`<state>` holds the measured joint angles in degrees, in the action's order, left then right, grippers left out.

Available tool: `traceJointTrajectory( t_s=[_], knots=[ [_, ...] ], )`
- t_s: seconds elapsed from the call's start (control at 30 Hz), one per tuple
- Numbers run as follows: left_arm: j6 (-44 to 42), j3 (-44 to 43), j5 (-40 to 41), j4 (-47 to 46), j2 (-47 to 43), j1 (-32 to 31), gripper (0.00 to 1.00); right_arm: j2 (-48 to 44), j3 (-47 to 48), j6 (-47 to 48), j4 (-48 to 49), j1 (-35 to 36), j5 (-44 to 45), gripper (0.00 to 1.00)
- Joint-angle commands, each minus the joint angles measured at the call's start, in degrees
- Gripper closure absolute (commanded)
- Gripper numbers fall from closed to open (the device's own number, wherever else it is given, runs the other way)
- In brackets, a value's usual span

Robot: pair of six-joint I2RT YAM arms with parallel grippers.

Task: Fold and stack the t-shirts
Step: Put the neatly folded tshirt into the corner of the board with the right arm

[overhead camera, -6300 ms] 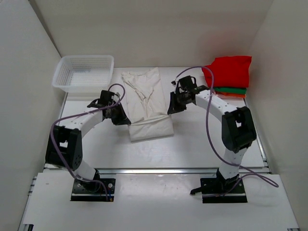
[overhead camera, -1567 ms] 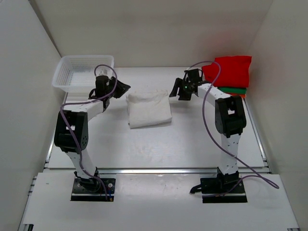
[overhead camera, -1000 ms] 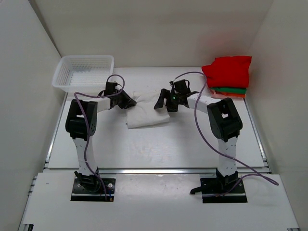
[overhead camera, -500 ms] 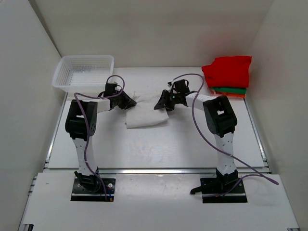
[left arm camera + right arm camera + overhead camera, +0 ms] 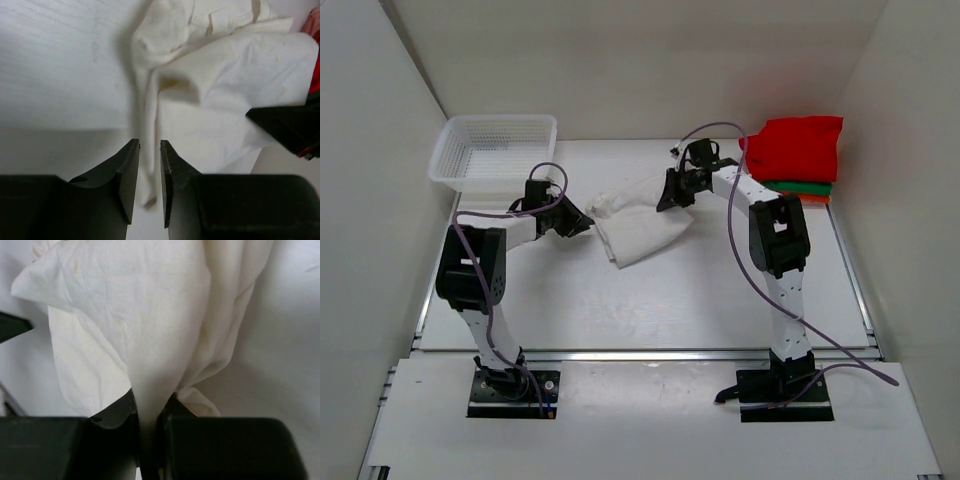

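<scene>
Right gripper (image 5: 148, 410): clenched on a fold of the cream t-shirt (image 5: 645, 230) at the shirt's far right edge; the cloth fans out from between the fingers.
Room: white walls (image 5: 370, 200) close in at left, back and right; bare table (image 5: 720, 290) runs from the shirt to the near rail, and between the shirt and either side wall.
Left gripper (image 5: 149, 145): jaws a narrow slit apart, just beside the shirt's left edge; a thin strip of cloth runs into the slit, and I cannot tell whether it is pinched.
Cream t-shirt: rumpled, mid-table between the two grippers.
Stack: red t-shirt (image 5: 798, 145) on top, green t-shirt (image 5: 805, 187) and salmon-pink t-shirt (image 5: 800, 198) beneath, at the far right by the wall.
Basket (image 5: 450, 165): far left corner, well apart from the shirt.
</scene>
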<state>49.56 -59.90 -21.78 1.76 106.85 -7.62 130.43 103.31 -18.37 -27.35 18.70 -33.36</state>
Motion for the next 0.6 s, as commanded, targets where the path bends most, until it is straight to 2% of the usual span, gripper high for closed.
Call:
traceJointTrajectory(
  t_s=[0.0,0.1,0.17,0.33,0.43,0.57],
  knots=[
    [-1.04,2.76,-1.42,0.44,-8.57,1.55,0.65,0.17,8.91,14.66,-11.22,-2.00,9.70,1.00],
    [-1.13,4.52,-1.33,0.17,-11.65,2.34,0.66,-1.49,8.94,17.84,-13.08,-2.96,17.62,1.00],
    [-1.66,5.06,-1.33,0.61,-12.89,2.87,0.66,-4.04,6.57,21.00,-9.93,-4.19,22.88,1.00],
    [-2.27,5.84,-2.04,0.71,-13.94,3.49,0.66,-13.52,-1.61,25.49,-0.18,-7.53,26.24,1.00],
    [-1.40,7.25,-2.39,-0.26,-14.47,3.66,0.66,-17.65,-6.17,32.06,5.02,-9.29,29.31,1.00],
    [-1.31,8.39,-2.66,-1.23,-14.48,3.67,0.66,-21.44,-8.82,37.26,11.25,-10.79,33.36,1.00]
  ],
)
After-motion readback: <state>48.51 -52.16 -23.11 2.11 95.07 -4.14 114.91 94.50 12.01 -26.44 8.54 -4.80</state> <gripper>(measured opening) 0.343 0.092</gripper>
